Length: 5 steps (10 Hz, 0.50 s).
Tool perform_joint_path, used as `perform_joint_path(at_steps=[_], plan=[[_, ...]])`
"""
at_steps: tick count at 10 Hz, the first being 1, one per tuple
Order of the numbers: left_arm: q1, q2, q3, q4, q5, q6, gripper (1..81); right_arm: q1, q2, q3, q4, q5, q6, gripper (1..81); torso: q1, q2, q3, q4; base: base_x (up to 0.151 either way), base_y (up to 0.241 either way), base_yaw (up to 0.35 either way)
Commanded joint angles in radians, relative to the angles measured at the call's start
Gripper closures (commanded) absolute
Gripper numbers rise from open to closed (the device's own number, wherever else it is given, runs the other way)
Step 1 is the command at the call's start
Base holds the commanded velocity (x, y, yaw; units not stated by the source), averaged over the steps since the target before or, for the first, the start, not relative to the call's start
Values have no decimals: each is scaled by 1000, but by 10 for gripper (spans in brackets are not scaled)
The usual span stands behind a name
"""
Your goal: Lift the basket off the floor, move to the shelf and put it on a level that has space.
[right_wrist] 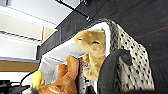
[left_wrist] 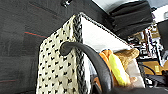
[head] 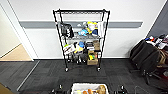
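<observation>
The basket point(head: 90, 88) is sitting at six o'clock in the head view, right at the robot's front, its white lining showing and soft toys poking out of it. Straight ahead at twelve o'clock the shelf point(head: 81, 37) is standing against the white wall, its top level point(head: 81, 11) bare wire across the four post tips, while the lower tiers are crowded with toys, bags and a cardboard box point(head: 92, 60). The floor point(head: 50, 75), dark grey carpet tile, is stretching between robot and rack.

Over to the left wrist view: the basket's cream woven side point(left_wrist: 57, 72) is looming close, the dark braided rim point(left_wrist: 78, 42) running along its edge, and a dark loop handle point(left_wrist: 92, 60) is arching right in front of the lens. An orange and yellow plush point(left_wrist: 113, 66) is lying inside. Whether the left gripper's fingers are spread or pressed together, I cannot tell.

The right wrist view is giving the other end: a second dark handle point(right_wrist: 110, 70) curving near the camera, a tan plush animal point(right_wrist: 93, 52) leaning against the white lining point(right_wrist: 62, 53), an orange toy point(right_wrist: 66, 77) beside it. Again, I cannot tell the state of the right gripper's fingers.

At three o'clock, dark chairs point(head: 147, 58) are standing by the wall.
</observation>
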<state>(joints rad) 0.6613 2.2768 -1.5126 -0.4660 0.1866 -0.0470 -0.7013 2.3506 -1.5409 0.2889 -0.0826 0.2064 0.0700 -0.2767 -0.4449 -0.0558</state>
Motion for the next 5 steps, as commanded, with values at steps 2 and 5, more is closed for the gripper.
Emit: perform_joint_path(at_steps=[2,5], plan=[[-117,-34,35,-11,45,4,811,119,-37,38,19,-19,1,811,0,0,68,0,0,0,0],[-107,-37,43,-10,45,6,811,90,-37,38,18,-3,-1,811,-1,0,130,0,0,0,0]])
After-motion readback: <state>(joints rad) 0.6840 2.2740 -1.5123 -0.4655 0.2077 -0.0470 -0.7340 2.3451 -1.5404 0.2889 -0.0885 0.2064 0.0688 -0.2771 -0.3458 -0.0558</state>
